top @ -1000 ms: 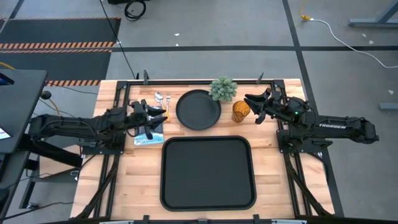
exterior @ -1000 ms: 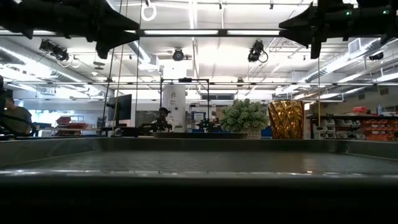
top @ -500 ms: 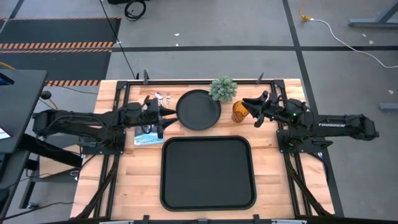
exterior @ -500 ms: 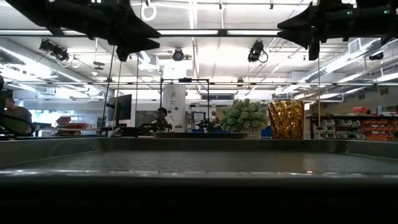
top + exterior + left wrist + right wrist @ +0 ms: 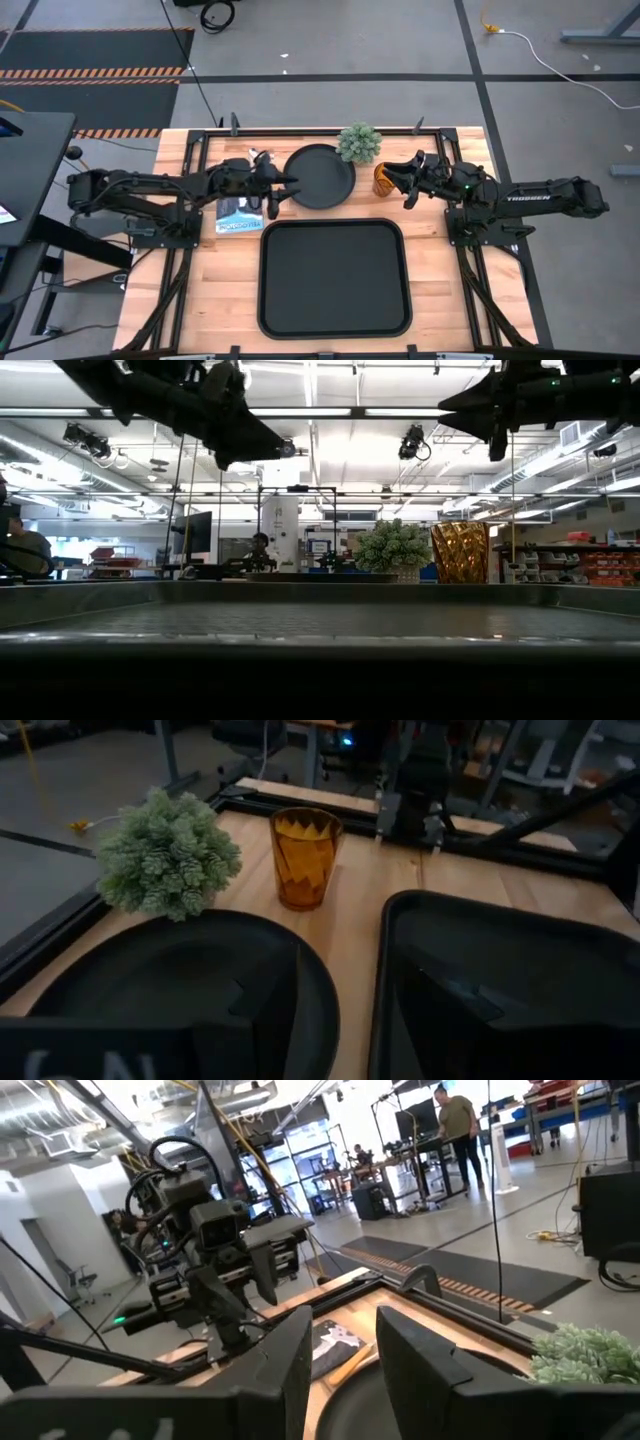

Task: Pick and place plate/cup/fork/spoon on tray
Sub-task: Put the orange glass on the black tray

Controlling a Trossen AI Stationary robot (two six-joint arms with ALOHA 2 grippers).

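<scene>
Several items are still off the tray (image 5: pixel 335 320), which we see bare, with nothing in it. We note the plate (image 5: pixel 320 178) on the wood at the far side of the tray, also bare; it looks stiff with a raised rim, so we judge the rim the place to pinch. Just right of it sits the cup (image 5: pixel 384 178), with nothing visible inside; small, probably light and easy to tip, best taken across its wall. Left gripper (image 5: pixel 281 185) hangs at the plate's left edge, fingers apart, holding nothing. Right gripper (image 5: pixel 408 180) hovers just right of the cup, fingers apart too. Fork and spoon we cannot make out; the left arm covers that spot. One potted plant (image 5: pixel 359 143) stands between plate and cup on the far side.
</scene>
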